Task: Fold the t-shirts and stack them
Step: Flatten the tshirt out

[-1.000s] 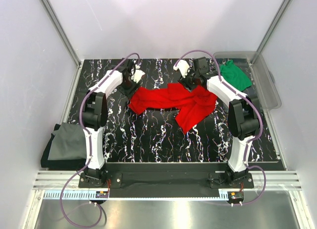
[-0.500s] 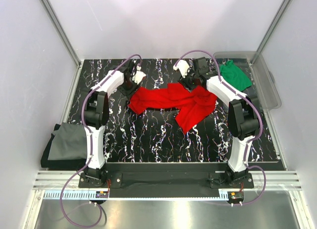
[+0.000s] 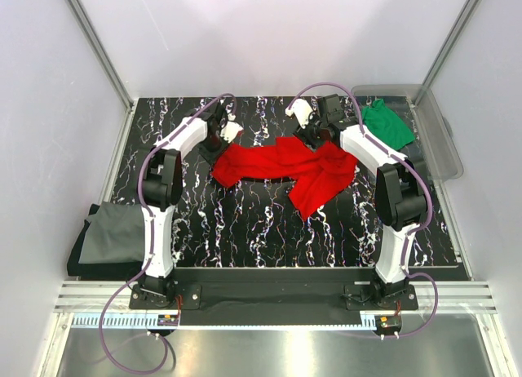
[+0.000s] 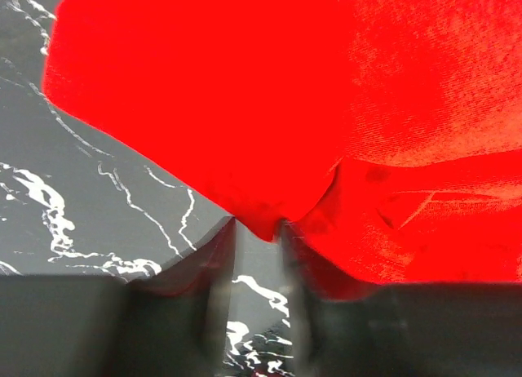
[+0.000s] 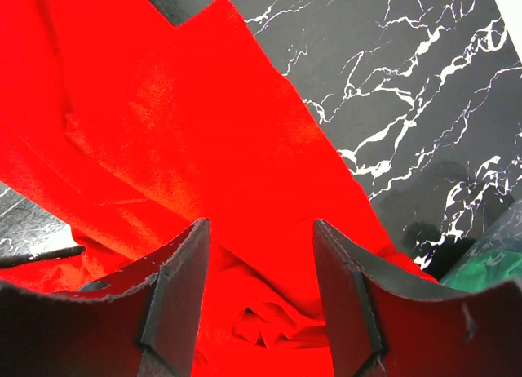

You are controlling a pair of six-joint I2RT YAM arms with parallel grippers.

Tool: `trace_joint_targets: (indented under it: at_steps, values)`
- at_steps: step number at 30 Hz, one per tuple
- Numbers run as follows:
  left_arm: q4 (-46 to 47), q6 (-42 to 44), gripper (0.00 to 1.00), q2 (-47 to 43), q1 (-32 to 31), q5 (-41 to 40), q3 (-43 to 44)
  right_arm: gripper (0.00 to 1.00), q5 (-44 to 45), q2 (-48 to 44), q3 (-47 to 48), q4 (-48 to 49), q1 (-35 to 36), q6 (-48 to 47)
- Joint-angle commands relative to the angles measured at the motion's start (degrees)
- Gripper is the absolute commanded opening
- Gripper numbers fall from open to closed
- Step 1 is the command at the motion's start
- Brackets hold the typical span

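Top view alone shows the clear plastic bin [image 3: 440, 144] at far right, holding the green cloth t-shirt [image 3: 388, 124], and the dark grey t-shirt [image 3: 110, 237] at left. The bright red t-shirt [image 3: 285, 166] lies crumpled on the black marbled table [image 3: 245, 222]. Left gripper [image 4: 257, 238]: jaws narrowly apart, red hem at their tips. Right gripper [image 5: 261, 230]: jaws wide apart above red cloth.

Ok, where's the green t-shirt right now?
In the top view the green t-shirt lies at the far right of the table, inside the clear plastic bin, just past the red t-shirt's right end.
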Motion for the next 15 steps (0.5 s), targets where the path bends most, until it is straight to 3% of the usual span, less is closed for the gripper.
trace_joint_targets:
  at_steps: [1,7,15]
  values:
    - [-0.5,0.9,0.21,0.6,-0.2,1.4,3.5,0.6,0.5,0.2,1.7,0.8,0.6,0.4]
    - [-0.7,0.1,0.0,0.3,-0.2,3.6,4.2,0.6,0.8,1.1,2.3,1.0,0.7,0.7]
    - [0.7,-2.1,0.0,-10.0,0.6,3.1,0.8,0.6,0.2,5.3,7.8,1.3,0.7,2.5]
